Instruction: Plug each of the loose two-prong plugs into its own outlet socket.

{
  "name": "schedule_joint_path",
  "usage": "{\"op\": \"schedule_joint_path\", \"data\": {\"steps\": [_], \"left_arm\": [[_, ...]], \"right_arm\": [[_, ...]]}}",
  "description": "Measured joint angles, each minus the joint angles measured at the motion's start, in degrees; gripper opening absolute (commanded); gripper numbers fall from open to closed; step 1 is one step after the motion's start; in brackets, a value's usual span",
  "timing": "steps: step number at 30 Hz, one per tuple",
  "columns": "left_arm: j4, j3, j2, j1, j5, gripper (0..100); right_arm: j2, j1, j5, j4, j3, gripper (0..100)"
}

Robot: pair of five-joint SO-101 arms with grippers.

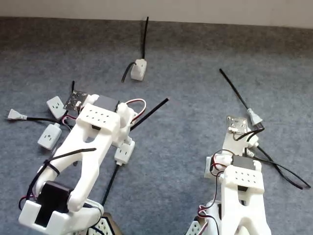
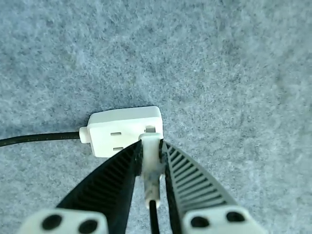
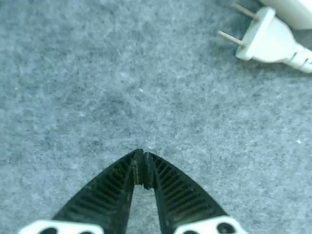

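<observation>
On the grey desk [image 1: 195, 54], toward its left edge, the left hand [image 2: 151, 148] is clenched on a plug [image 2: 151, 163]. The plug's flat sides sit between the fingers and its nose touches the face of a white socket [image 2: 122, 129]. Whether its prongs are seated is hidden. Toward the right edge the right hand [image 3: 144, 168] hangs pinched together on nothing, with a loose plug [image 3: 268, 36] lying near it, bare prongs [image 3: 234, 24] showing. Another plug [image 1: 17, 116] lies at the left edge beside two spare sockets [image 1: 55, 106].

The sockets look like light plastic boxes that will likely skate on the desk when pushed, so one wants bracing. The plugs seem light, hard and smooth. Grip the body across its flat sides, behind the prongs, which are thin and could bend. The cord [image 2: 39, 138] looks springy, and one like it may twist a plug off line.
</observation>
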Motion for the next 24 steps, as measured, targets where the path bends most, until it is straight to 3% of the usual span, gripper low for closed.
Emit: {"op": "schedule_joint_path", "data": {"steps": [7,18,24], "left_arm": [[-0.3,0.1,0.1,3.3,0.0,1],[-0.6,1.8,0.1,2.1,0.0,1],[-9.3,8.4,-0.2,2.1,-4.9,1]], "right_arm": [[0.0,0.0,0.0,0.0,0.0,0.7],[0.0,0.0,0.0,0.0,0.0,0.7],[0.0,0.0,0.0,0.0,0.0,0.7]]}}
